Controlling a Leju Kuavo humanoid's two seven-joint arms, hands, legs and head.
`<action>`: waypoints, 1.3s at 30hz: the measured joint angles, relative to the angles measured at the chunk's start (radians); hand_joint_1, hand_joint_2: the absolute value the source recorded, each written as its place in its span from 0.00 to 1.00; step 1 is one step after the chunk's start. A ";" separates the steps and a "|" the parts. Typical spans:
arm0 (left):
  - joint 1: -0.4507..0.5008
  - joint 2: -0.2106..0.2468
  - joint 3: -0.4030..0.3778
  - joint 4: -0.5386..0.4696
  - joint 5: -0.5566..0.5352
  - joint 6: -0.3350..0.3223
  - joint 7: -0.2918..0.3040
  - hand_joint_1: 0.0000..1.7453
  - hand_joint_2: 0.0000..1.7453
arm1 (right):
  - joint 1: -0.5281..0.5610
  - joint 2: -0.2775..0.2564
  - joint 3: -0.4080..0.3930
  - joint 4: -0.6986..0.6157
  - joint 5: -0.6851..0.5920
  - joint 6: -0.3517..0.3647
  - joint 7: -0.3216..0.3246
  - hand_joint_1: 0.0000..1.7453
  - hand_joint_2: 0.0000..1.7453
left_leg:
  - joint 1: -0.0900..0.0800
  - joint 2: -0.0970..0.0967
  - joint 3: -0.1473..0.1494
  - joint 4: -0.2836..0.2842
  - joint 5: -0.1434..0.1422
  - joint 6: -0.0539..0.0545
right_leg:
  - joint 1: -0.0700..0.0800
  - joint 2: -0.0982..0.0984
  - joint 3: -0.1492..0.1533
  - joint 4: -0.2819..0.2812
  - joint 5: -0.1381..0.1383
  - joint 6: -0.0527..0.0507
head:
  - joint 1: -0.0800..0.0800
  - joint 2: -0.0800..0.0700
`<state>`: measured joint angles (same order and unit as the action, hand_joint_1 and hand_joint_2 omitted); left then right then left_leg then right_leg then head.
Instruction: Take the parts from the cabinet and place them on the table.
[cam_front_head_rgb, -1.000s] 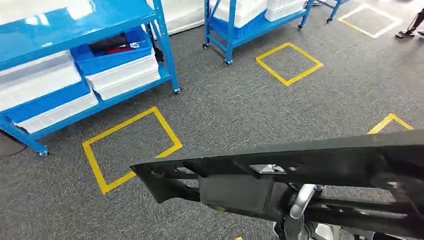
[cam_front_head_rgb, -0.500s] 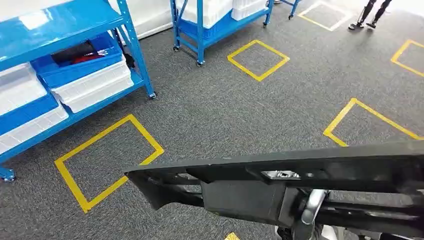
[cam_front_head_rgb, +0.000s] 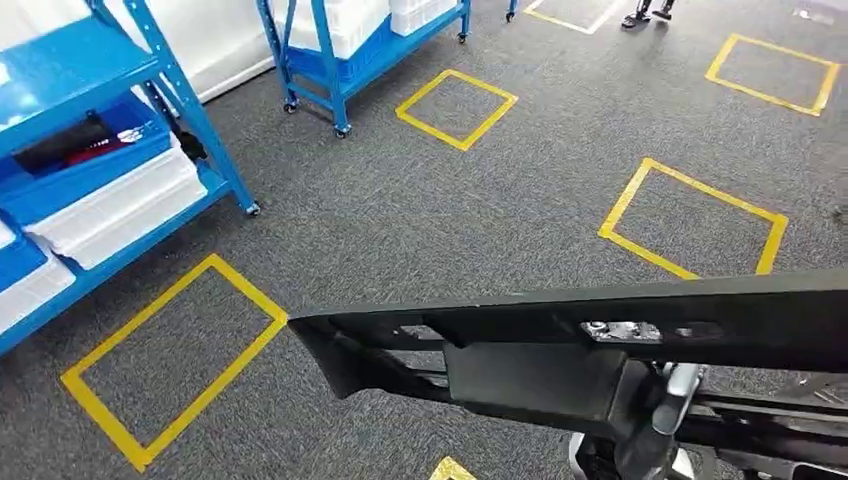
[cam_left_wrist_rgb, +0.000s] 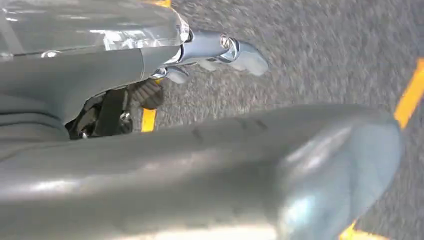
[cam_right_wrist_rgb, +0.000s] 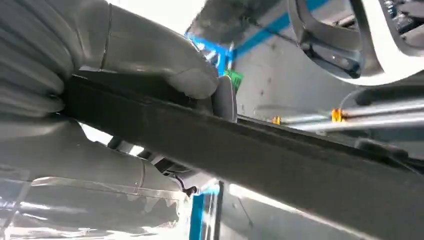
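- Head view was bright and evenly lit from overhead; grey carpet floor (cam_front_head_rgb: 480, 210) showed soft, faint shadows under the blue metal shelving rack (cam_front_head_rgb: 150, 120).
- White plastic bins (cam_front_head_rgb: 110, 215) on that rack looked near overexposed.
- Long black plastic part (cam_front_head_rgb: 600, 330) was dark, little surface detail, slightly soft at its near edge.
- Straight yellow tape squares (cam_front_head_rgb: 690, 215) bowed slightly toward the frame edges.
- Left wrist view was heavily blurred: floor smeared, thick grey thumb (cam_left_wrist_rgb: 225, 170) out of focus with soft highlights, glare on the clear plastic wrap (cam_left_wrist_rgb: 90, 22).
- Right wrist view was backlit: blown-out white patches behind, grey hand (cam_right_wrist_rgb: 125, 55) dim and soft.
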<state>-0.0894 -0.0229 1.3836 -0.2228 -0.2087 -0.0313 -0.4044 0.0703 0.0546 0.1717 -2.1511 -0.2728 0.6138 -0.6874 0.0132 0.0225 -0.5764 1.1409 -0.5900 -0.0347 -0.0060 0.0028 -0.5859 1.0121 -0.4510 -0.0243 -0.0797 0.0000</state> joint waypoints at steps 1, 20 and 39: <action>0.002 0.005 0.000 0.000 0.001 0.000 0.000 0.00 0.00 | 0.001 0.002 0.000 0.000 0.000 0.000 0.000 1.00 1.00 | 0.000 -0.010 -0.041 0.086 -0.036 -0.001 | 0.002 0.012 -0.001 0.000 0.000 -0.001 | 0.000 0.000; 0.015 0.049 -0.004 -0.016 -0.009 0.005 0.019 0.00 0.00 | 0.027 0.025 -0.051 0.018 -0.040 0.058 0.000 1.00 1.00 | -0.005 0.029 0.043 -0.148 0.110 0.050 | -0.010 -0.001 -0.126 0.243 -0.082 0.056 | 0.000 0.000; 0.005 0.107 -0.034 -0.024 -0.009 -0.037 0.056 0.00 0.00 | -0.012 0.195 -0.141 -0.043 0.156 0.070 0.000 1.00 1.00 | 0.009 -0.091 0.031 -0.124 0.092 0.006 | 0.008 0.102 -0.012 0.024 -0.003 0.010 | 0.000 0.000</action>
<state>-0.0847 0.0839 1.3493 -0.2464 -0.2178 -0.0679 -0.3483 0.0581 0.2499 0.0302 -2.1939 -0.1171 0.6839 -0.6874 0.0227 -0.0687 -0.5449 1.0168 -0.4980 -0.0283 0.0016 0.1047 -0.5975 1.0358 -0.4542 -0.0142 -0.0797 0.0000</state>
